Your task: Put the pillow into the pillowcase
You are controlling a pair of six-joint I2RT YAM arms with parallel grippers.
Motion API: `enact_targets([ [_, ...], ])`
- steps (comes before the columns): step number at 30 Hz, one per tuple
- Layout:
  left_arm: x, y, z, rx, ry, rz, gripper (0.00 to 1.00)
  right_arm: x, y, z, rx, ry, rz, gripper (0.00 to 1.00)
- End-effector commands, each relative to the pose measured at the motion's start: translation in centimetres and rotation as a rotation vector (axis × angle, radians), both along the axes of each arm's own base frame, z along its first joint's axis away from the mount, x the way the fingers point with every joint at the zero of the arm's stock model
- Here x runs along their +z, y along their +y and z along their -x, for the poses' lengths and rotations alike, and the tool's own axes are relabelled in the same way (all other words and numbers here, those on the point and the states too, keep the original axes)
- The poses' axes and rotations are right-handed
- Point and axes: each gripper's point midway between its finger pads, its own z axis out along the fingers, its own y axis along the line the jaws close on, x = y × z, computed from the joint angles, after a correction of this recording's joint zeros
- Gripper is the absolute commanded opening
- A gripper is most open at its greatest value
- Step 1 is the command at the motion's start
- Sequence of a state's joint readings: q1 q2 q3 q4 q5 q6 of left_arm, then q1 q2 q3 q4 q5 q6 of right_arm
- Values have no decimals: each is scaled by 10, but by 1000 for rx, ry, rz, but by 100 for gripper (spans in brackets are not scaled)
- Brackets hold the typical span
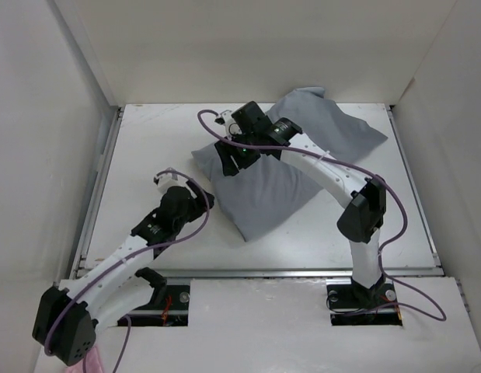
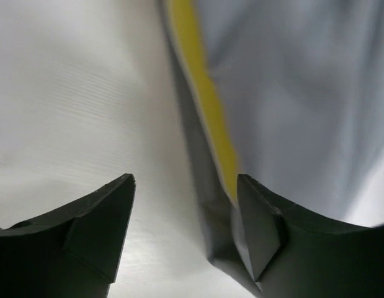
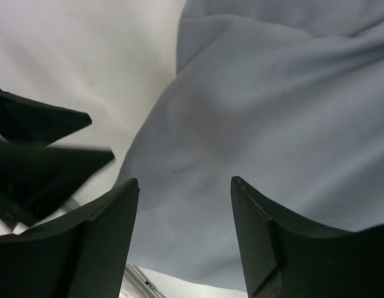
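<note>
Mostly hidden: the pillow (image 2: 207,105) shows only as a yellow edge strip between folds of grey cloth in the left wrist view; its white body is out of sight. The pillowcase (image 1: 279,186) lies plump and diagonal mid-table, its far corner against the back wall and part of its top covered by the right arm.

The left gripper (image 1: 201,199) sits at the case's near-left edge, jaws apart, nothing between them, one finger (image 2: 260,223) just beside the strip. The right gripper (image 1: 232,159) hangs over the case's upper-left part, jaws spread, holding nothing. Blurred dark shapes (image 3: 43,155) at the right wrist view's left edge are the left gripper's fingers. The white table (image 1: 147,155) lies beneath.
</note>
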State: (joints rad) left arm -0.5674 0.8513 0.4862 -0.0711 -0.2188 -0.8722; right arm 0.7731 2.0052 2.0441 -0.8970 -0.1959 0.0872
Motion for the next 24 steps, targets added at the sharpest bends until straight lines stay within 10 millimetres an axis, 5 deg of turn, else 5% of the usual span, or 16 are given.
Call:
enact_targets([
  [1,-18,38,-19,192,32,-27,62,49,5,-13,-33,-195,-27,67],
  [3,-29,46,-31,202,64,-18,46,46,5,-24,-44,-247,25,72],
  [5,-18,29,-44,86,14,50,47,45,-2,-38,-103,-281,79,72],
  [8,3,17,-61,-9,-93,108,73,28,-14,-56,-190,-309,171,72],
  [14,48,4,-76,-96,-233,125,86,31,-49,-72,-407,-358,206,80],
  [20,36,-12,-100,-148,-204,133,84,19,-45,-68,-338,-279,119,80],
  [22,44,-15,-114,-161,-233,135,77,8,-49,-67,-341,-265,153,80],
  [24,30,-19,-123,-170,-190,132,66,3,-55,-69,-370,-267,174,80],
])
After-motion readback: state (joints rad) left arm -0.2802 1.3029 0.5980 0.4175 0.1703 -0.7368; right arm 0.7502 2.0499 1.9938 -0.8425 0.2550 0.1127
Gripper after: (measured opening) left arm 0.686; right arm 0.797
